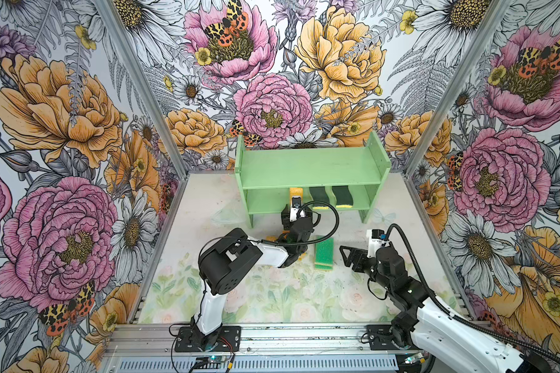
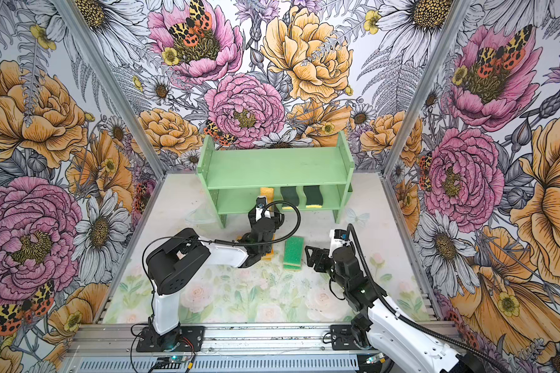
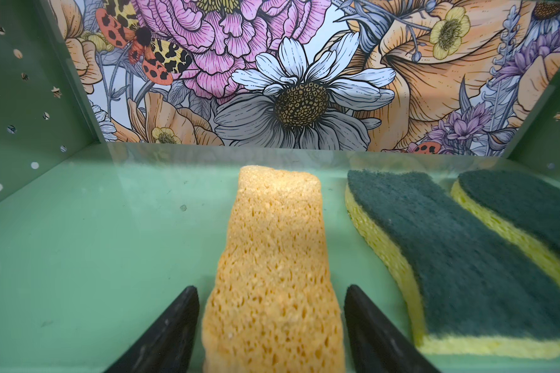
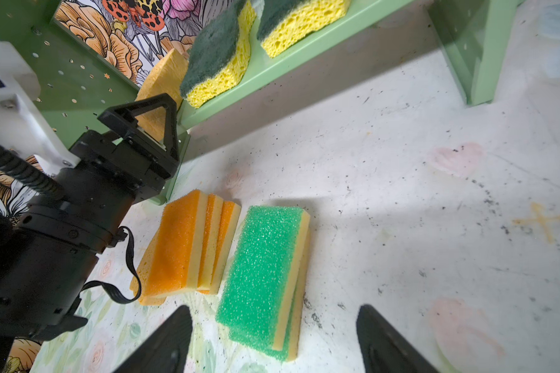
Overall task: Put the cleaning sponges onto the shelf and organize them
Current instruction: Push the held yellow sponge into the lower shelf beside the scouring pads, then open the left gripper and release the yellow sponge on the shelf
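Note:
The mint-green shelf (image 1: 311,168) (image 2: 278,171) stands at the back of the table. On its lower tier lie a porous yellow sponge (image 1: 295,192) (image 3: 272,242) and two dark-green-topped sponges (image 3: 450,242) (image 3: 530,210) to its right. My left gripper (image 3: 271,287) (image 1: 296,210) is open at that tier's front edge, its fingers on either side of the yellow sponge with a thin gap each side. Two stacked green-topped sponges (image 4: 262,268) (image 1: 324,253) lie on the table beside three orange-topped ones (image 4: 181,245). My right gripper (image 4: 275,306) (image 1: 348,256) is open and holds nothing, just right of the green stack.
The left arm (image 1: 233,258) reaches over the orange sponges and hides most of them in both top views. Flowered walls close in the table on three sides. The shelf's right leg (image 4: 479,64) stands on the table. A metal rail (image 1: 272,336) runs along the front.

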Tool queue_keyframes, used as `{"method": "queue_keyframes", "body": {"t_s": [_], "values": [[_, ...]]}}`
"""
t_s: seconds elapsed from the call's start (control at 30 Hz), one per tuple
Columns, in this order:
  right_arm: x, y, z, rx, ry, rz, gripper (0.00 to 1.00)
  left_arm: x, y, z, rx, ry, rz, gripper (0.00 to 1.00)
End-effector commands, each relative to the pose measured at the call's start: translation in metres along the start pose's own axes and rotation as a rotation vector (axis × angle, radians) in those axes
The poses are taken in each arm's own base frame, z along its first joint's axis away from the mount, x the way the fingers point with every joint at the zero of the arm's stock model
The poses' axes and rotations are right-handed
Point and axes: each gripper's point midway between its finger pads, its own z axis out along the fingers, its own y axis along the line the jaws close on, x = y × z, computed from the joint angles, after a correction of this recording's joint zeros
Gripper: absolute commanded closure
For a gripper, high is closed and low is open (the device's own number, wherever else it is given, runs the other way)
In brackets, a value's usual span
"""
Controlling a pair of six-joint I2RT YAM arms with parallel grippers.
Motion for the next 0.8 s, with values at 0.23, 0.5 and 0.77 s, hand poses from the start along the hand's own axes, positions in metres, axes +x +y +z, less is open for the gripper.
{"method": "queue_keyframes", "body": {"t_s": [0.23,0.5,0.77], "values": [[-0.004,-0.003,-0.002,0.011,-0.024,0.015,0.18,0.003,0.006,-0.006,-0.032,-0.010,0.017,0.19],[-0.005,-0.002,-0.003,0.010,-0.026,0.017,0.18,0.000,0.001,-0.016,-0.028,-0.029,0.036,0.10],[-0.005,-0.002,-0.003,0.009,-0.027,0.016,0.18,0.000,0.005,-0.020,-0.033,-0.034,0.031,0.04]]}}
